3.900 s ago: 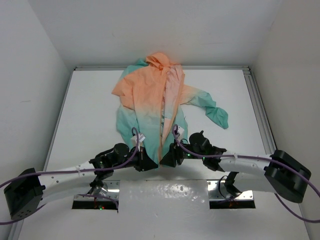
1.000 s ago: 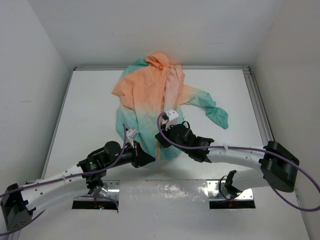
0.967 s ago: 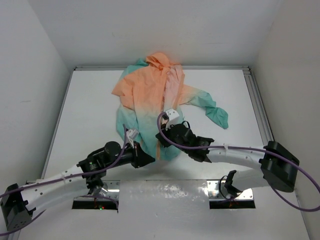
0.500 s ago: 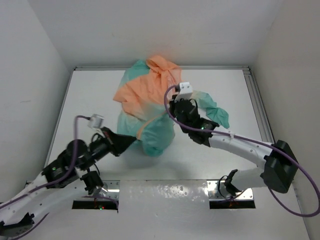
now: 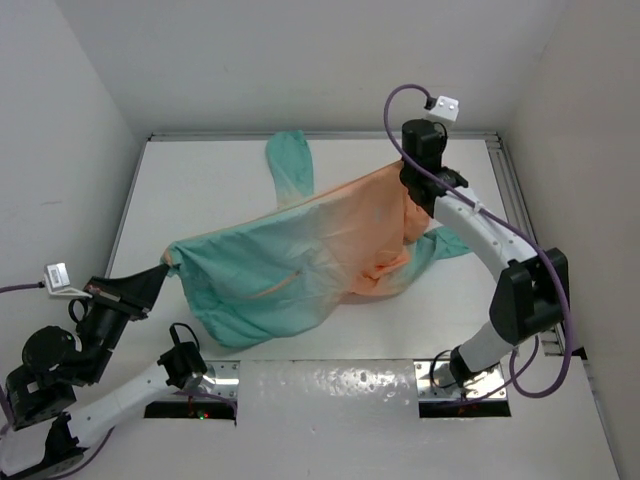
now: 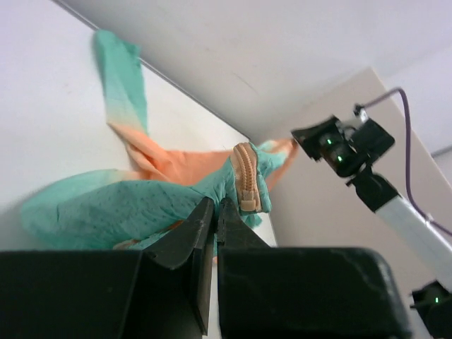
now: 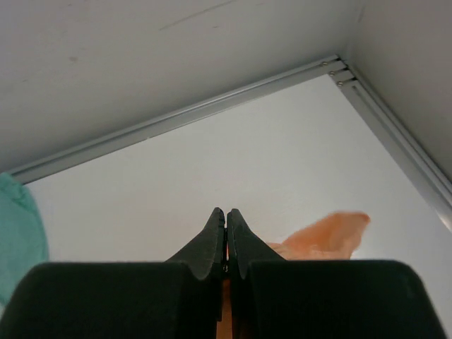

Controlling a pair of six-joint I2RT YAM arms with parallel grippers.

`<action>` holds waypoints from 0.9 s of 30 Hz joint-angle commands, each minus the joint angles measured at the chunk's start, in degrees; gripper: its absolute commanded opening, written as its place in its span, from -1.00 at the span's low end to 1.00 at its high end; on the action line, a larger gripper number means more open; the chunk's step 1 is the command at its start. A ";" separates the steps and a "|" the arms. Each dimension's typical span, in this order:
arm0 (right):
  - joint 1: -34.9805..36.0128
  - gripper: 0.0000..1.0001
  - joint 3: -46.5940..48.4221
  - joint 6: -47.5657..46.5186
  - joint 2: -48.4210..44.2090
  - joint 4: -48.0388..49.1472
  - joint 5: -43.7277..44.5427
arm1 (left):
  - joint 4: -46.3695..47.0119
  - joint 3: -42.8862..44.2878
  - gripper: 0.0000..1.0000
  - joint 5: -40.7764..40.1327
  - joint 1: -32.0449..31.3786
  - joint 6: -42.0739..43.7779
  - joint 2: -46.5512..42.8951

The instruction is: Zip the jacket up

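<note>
Overhead, one thin fabric jacket (image 5: 300, 255), peach-orange at one end and fading to teal at the other, hangs stretched between two black two-finger tools, one on each of the two arms. Its long axis runs diagonally across the white counter (image 5: 190, 190), from near-left to far-right: the teal hem end points to the left tool (image 5: 163, 270), the peach-orange end to the right tool (image 5: 411, 192). Two teal-cuffed sleeves show: one (image 5: 290, 165) lies toward the counter's far edge, the other (image 5: 447, 243) shows beneath the right arm (image 5: 480, 235). The middle of the garment sags low; whether it touches the counter cannot be told. Left tool: clenched on a bunch of teal fabric at the hem corner. Right tool: clenched on the peach-orange fabric. The left wrist view adds what the overhead view does not: one short orange zipper end (image 6: 246, 176), roughly upright, just above the closed fingertips (image 6: 201, 212), with the right arm's black wrist far beyond. The right wrist view shows its fingers (image 7: 212, 233) pressed together with a sliver of orange cloth between them, a peach-orange flap (image 7: 325, 233) beyond, a teal edge (image 7: 18, 226) at left, and one aluminium rail (image 7: 212, 104) along the counter's far edge.
</note>
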 commanded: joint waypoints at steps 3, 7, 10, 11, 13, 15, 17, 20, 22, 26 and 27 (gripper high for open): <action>-5.60 -1.00 5.34 0.59 0.10 -4.72 6.19 | -2.88 4.15 -1.00 -12.31 -0.37 -3.39 -4.55; -6.22 -1.00 5.25 -0.36 -1.57 -4.20 7.68 | -3.32 3.71 -1.00 -14.07 -0.54 -3.66 -3.94; -6.57 -1.00 6.48 -1.77 -2.53 -4.55 8.65 | -4.12 3.54 -1.00 -14.51 -0.63 -3.22 -3.33; -6.66 -1.00 6.83 -1.77 -2.89 -4.64 8.48 | -3.33 3.10 -1.00 -14.34 -0.81 -2.44 -3.32; -6.92 -1.00 9.02 -1.69 -3.59 -5.69 7.08 | -1.93 1.52 -1.00 -12.59 -1.60 -1.90 -2.71; -6.92 -1.00 11.22 -0.72 -3.86 -7.62 5.93 | 0.18 -0.41 -1.00 -11.35 -2.12 -0.15 -1.23; -6.84 -1.00 13.16 -0.72 -4.82 -7.98 5.40 | 0.80 -0.25 -1.00 -10.82 -3.61 -0.58 3.06; -6.84 -1.00 16.93 -1.86 -5.62 -10.17 6.19 | 2.83 -0.07 -1.00 -10.29 -5.46 1.88 8.69; -6.84 -1.00 19.66 -2.39 -6.23 -12.36 5.41 | 7.11 -1.20 -0.85 -10.73 -6.78 4.67 11.60; -6.84 -1.00 20.72 0.50 -8.33 -16.15 2.68 | 14.95 0.00 0.10 -8.45 -8.01 8.29 25.71; -6.84 -1.00 19.76 1.99 -9.12 -17.29 2.07 | 15.48 1.24 0.28 -7.14 -7.93 8.56 27.94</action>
